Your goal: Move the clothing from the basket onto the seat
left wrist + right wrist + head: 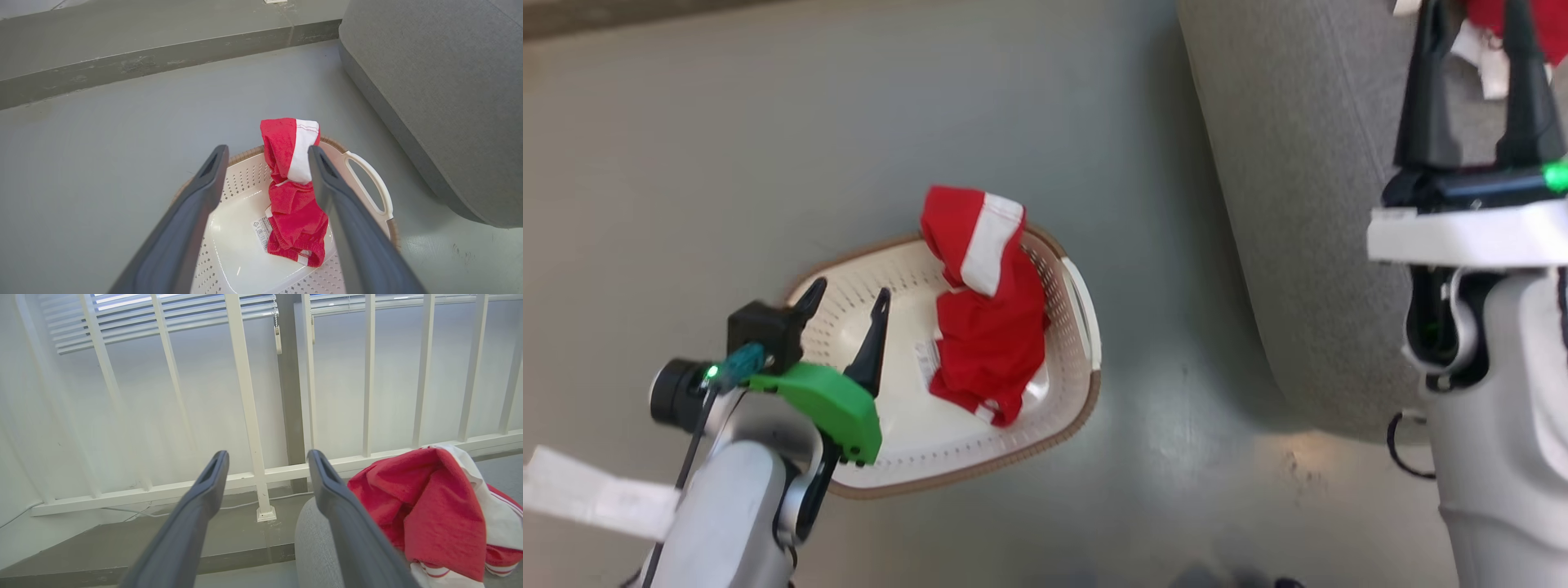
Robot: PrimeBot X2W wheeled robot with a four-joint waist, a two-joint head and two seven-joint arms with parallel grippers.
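Red clothing on the seat is partly cropped.

Left gripper was open and empty, fingers angled up and slightly right, left forearm at lower left. Right gripper was open and empty, fingers straight up, right forearm at right edge.

Soft cloth, glossy plastic, sheeny floor.
The red clothing is soft, matt, towel-like fabric with a smooth white band. The basket is glossy white perforated plastic under a brown woven-look rim. The seat is matt grey coarse-weave upholstery. The floor is smooth, faintly reflective.
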